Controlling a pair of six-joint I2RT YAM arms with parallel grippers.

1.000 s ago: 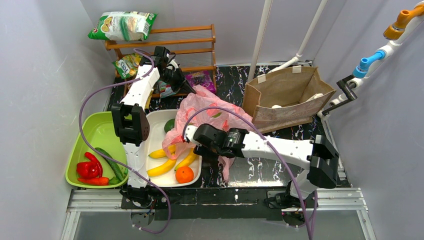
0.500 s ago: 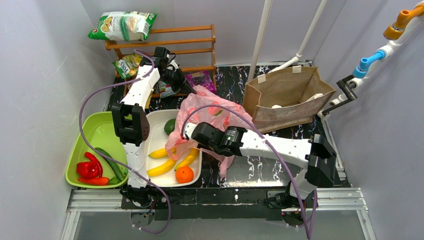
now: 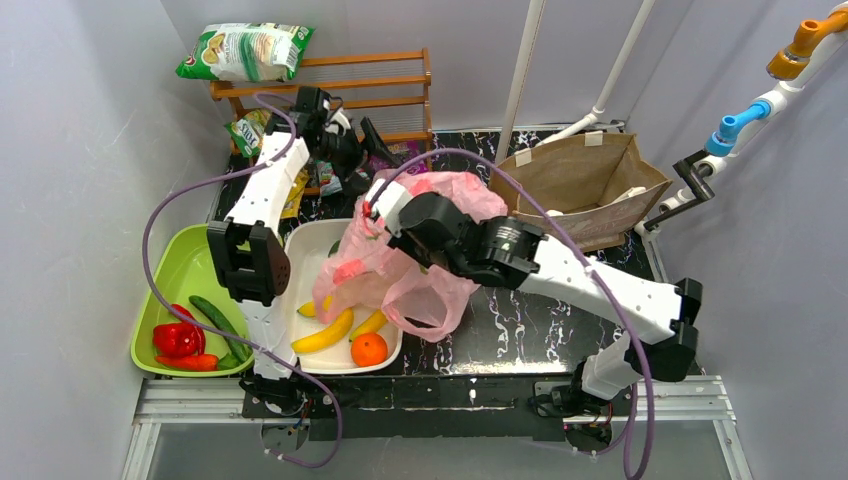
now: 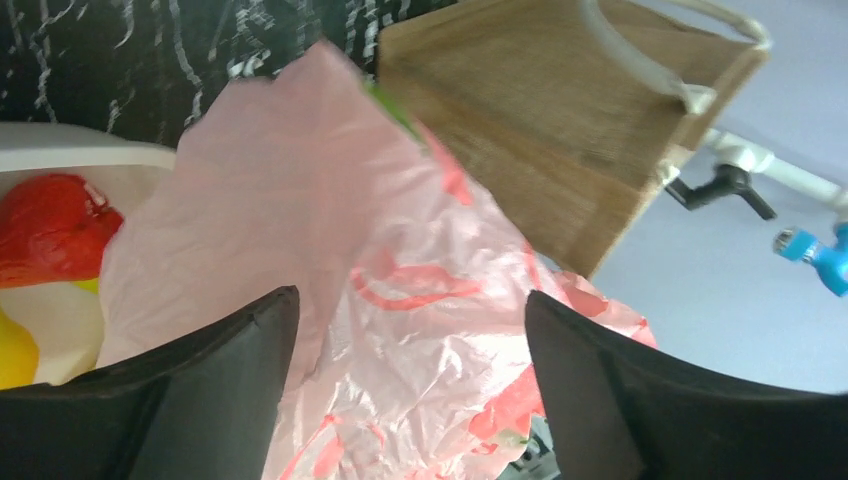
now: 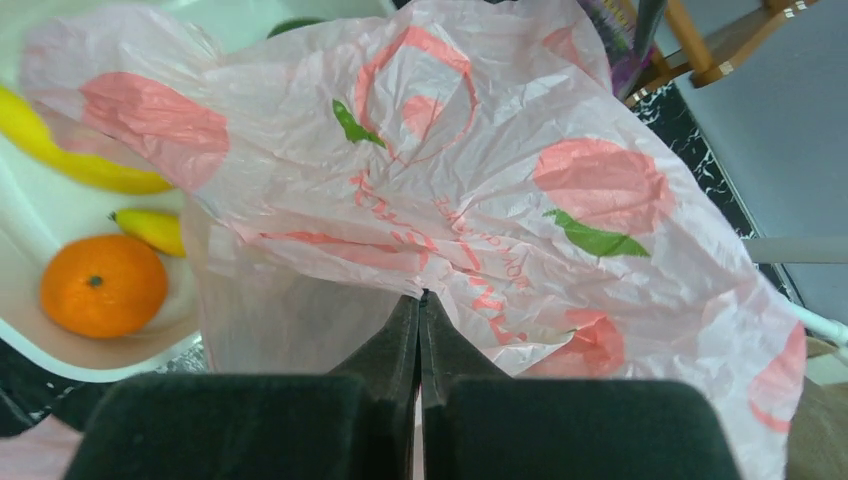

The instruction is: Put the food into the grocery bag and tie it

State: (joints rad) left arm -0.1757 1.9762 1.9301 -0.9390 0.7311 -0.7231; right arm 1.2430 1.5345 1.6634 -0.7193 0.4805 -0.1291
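Grocery bag (image 3: 400,275): thin pink film, crinkled, printed with red fruit. It hangs lifted above the right side of the white tray (image 3: 312,240), between the two arms. Reads as very light and limp, with no shape of its own. The mouth will likely sag shut unless held at two points.
Hold on bag: best at the rim or the loop handles. A pinch mid-panel only bunches the film. Tearing looks possible under a hard pull.
Bananas (image 3: 322,332): lying in the tray, outside the bag. Look smooth, rigid and light. Take across the middle of the curve.
Orange (image 3: 369,348): near corner of the tray, beside the bananas. Round and slick, so it may roll if nudged.
Right gripper (image 5: 420,298): fingers pressed together, a fold of bag film pinched at the tips.
Left gripper (image 4: 408,302): jaws wide apart, bag film ahead of them, nothing clamped.
Room: pale walls (image 3: 90,150) close on three sides; wooden rack (image 3: 400,70) at the back.
Table (image 3: 520,330): black, marbled, glossy.
Neighbours: brown paper bag (image 3: 580,190) to the right of the pink one; green bin (image 3: 190,260) left of the tray.
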